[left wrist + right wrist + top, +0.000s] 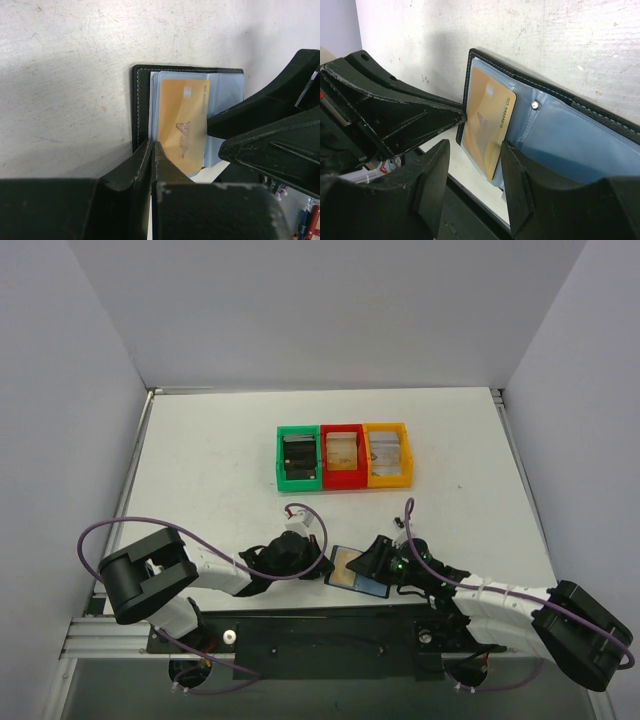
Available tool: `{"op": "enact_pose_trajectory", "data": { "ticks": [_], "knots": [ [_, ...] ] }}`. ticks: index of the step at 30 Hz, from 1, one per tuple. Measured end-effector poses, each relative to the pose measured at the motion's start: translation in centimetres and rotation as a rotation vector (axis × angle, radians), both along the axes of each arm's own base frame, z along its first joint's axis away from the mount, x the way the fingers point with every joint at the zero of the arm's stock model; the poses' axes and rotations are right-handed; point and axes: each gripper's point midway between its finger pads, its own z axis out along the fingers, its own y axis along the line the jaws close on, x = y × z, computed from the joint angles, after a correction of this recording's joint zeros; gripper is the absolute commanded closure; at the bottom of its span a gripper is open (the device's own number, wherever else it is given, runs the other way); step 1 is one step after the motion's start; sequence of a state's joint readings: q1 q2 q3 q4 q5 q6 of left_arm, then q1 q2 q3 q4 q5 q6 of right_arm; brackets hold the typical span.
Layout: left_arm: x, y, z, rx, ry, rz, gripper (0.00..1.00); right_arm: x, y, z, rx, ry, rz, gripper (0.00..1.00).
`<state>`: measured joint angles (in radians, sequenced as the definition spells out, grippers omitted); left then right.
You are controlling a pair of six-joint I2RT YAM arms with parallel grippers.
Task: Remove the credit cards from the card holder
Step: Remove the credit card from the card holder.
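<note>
The black card holder lies open at the table's near edge, between my two grippers. Its black rim and grey-blue inner pockets show in both wrist views. A tan credit card lies within the holder's left half. My left gripper is shut, with its tips pressed at the holder's left edge beside the card. My right gripper is open. Its fingers straddle the card's near end, and the right finger rests on the blue pocket.
A green bin, a red bin and a yellow bin stand in a row at mid-table, each holding a stack. The table's front edge and the black arm rail run just below the holder.
</note>
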<state>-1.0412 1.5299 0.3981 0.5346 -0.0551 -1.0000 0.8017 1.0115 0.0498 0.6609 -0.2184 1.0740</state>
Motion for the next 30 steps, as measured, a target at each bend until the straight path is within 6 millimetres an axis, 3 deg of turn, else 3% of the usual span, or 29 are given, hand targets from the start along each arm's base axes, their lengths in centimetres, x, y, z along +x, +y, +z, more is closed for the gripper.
{"op": "enact_pose_trajectory", "data": {
  "ticks": [30],
  "knots": [
    [0.4, -0.2, -0.1, 0.015, -0.019, -0.004, 0.9, 2.1, 0.3, 1.4, 0.08, -0.075, -0.057, 0.59]
  ]
}}
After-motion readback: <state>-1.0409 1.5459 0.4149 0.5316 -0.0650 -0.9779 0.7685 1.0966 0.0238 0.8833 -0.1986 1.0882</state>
